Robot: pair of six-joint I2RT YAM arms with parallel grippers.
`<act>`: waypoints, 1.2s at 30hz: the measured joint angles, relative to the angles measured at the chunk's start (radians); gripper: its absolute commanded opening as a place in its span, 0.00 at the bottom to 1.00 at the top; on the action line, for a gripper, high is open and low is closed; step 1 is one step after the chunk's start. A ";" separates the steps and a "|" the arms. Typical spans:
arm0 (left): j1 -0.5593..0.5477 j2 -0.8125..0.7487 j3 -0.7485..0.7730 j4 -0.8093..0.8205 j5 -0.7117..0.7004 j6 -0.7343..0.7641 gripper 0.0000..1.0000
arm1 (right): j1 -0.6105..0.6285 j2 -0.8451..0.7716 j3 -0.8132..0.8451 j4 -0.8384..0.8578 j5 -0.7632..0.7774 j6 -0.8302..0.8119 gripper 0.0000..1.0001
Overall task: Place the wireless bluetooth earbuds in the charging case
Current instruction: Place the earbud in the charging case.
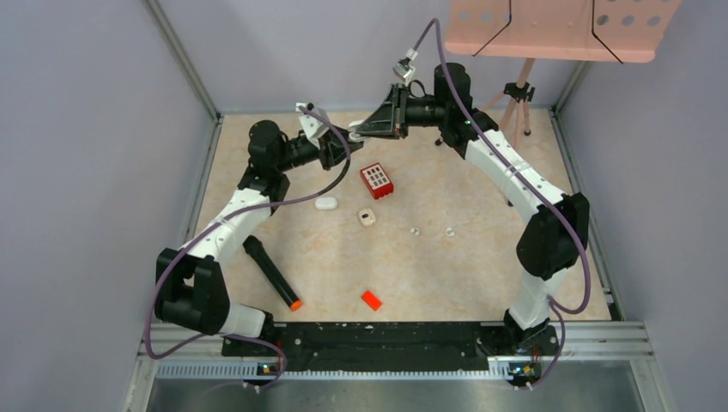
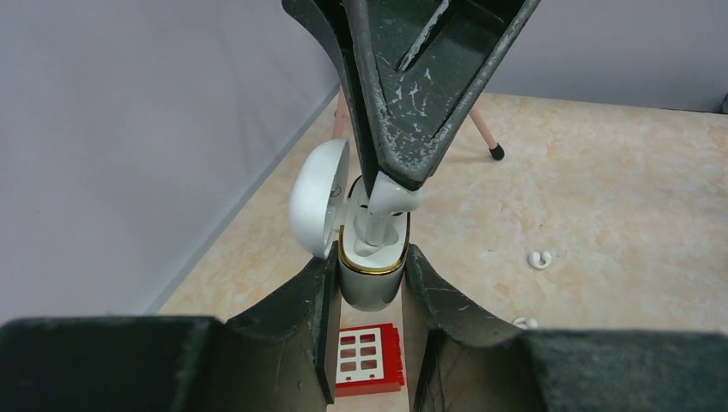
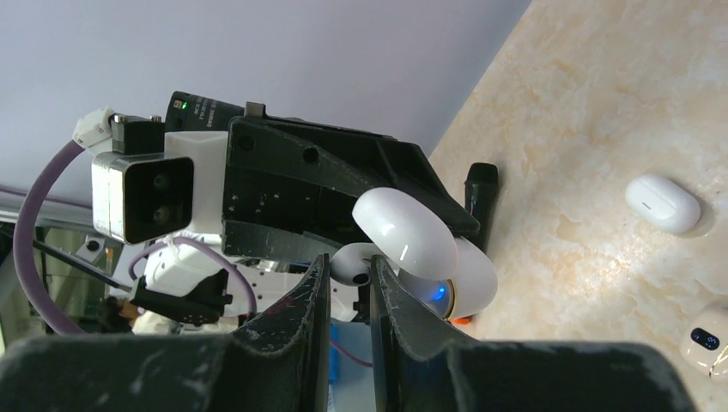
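Charging case (image 2: 371,287), lid open: clamped in left claw (image 2: 369,270), aloft at 11 o'clock of red block (image 1: 376,180). Earbud (image 2: 391,202): pinched in right claw (image 3: 348,266), stem partly in the well. Handling: probably best kept stem-aligned, pressed gently, released only once seated, left claw steady.

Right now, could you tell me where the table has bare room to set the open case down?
Bare tabletop runs from the orange chip rightward to the right arm, and on the far side, right of the red block. The middle is crowded: white case, cream case and two loose earbuds sit close.
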 measured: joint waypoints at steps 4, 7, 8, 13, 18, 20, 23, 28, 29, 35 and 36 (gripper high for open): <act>0.001 0.000 0.000 -0.019 -0.003 0.004 0.00 | 0.001 0.015 0.014 -0.004 0.004 -0.006 0.00; 0.001 0.000 0.000 -0.026 -0.003 0.006 0.00 | 0.002 0.022 0.027 -0.010 0.005 -0.007 0.00; 0.001 0.000 0.000 -0.027 -0.003 0.007 0.00 | 0.004 0.023 0.032 -0.014 0.006 -0.008 0.00; 0.000 0.000 0.000 -0.028 -0.002 0.008 0.00 | 0.013 0.027 0.045 -0.021 0.008 -0.014 0.00; 0.000 0.000 0.000 -0.027 0.000 0.008 0.00 | 0.015 0.028 0.045 -0.023 0.008 -0.015 0.00; 0.000 0.000 0.000 -0.027 0.000 0.007 0.00 | 0.015 0.030 0.045 -0.024 0.010 -0.021 0.00; 0.000 -0.001 0.001 -0.027 -0.003 0.004 0.00 | 0.015 0.032 0.045 -0.029 0.011 -0.024 0.00; 0.000 -0.001 0.001 -0.031 -0.007 0.002 0.00 | 0.015 0.034 0.045 -0.030 0.015 -0.025 0.00; 0.000 -0.001 0.001 -0.031 -0.007 0.002 0.00 | 0.015 0.034 0.045 -0.030 0.016 -0.026 0.00; 0.005 -0.001 0.001 -0.033 -0.014 -0.004 0.00 | 0.013 0.034 0.045 -0.035 0.032 -0.040 0.09; 0.007 -0.001 0.001 -0.035 -0.015 -0.005 0.00 | 0.013 0.034 0.046 -0.037 0.035 -0.044 0.13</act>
